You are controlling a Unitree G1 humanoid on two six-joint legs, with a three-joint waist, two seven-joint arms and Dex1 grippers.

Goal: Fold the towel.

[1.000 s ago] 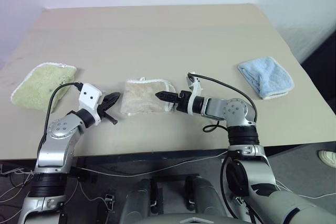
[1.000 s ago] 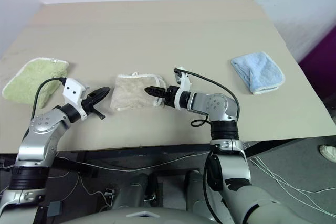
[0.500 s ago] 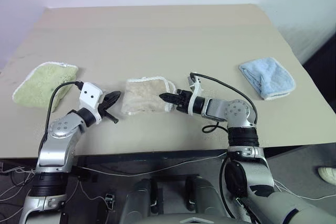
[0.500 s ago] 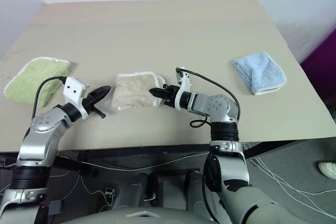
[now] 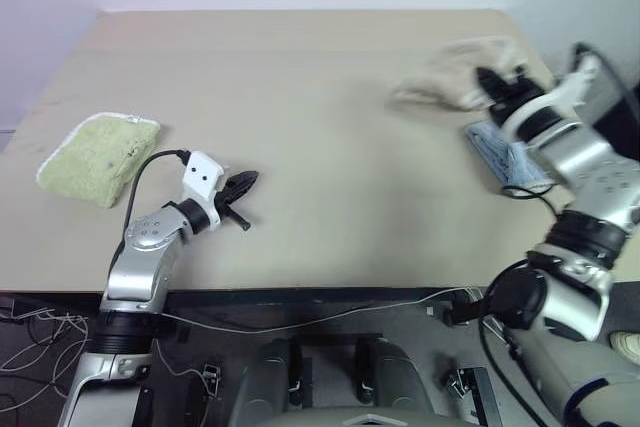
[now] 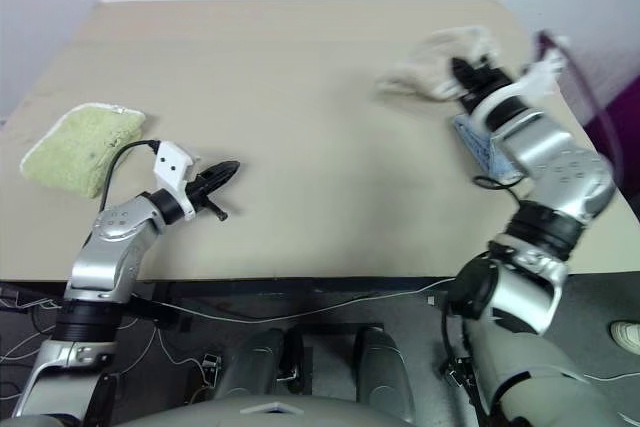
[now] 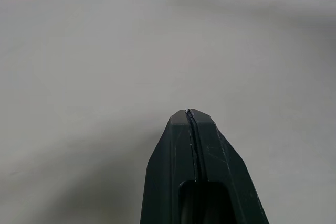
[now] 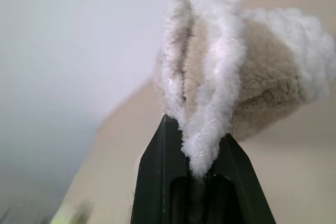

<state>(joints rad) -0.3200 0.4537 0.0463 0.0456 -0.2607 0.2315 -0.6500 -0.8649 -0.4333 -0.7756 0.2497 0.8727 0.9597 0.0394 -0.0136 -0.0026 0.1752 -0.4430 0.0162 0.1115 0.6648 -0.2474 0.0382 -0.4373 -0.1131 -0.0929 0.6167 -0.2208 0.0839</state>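
Right wrist view: right gripper (image 8: 202, 169) clamps the towel (image 8: 247, 72), lifted at two o'clock; left gripper (image 7: 191, 116) is closed, empty.

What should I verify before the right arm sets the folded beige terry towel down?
1. Grip: the right gripper is shut on the folded beige terry towel with white corded edging, layers pinched between its fingers. Ok.
2. Towel off the beige table: it hangs lifted at the far right. Ok.
3. Fold intact: layers look bunched, with the free end trailing. Cannot tell.
4. Drop spot: the light blue folded towel lies under the right arm; releasing here could land on it. Not ok.
5. Left gripper: shut, holding nothing, low over bare table. Ok.
6. Light green folded towel: far left, out of the way. Ok.
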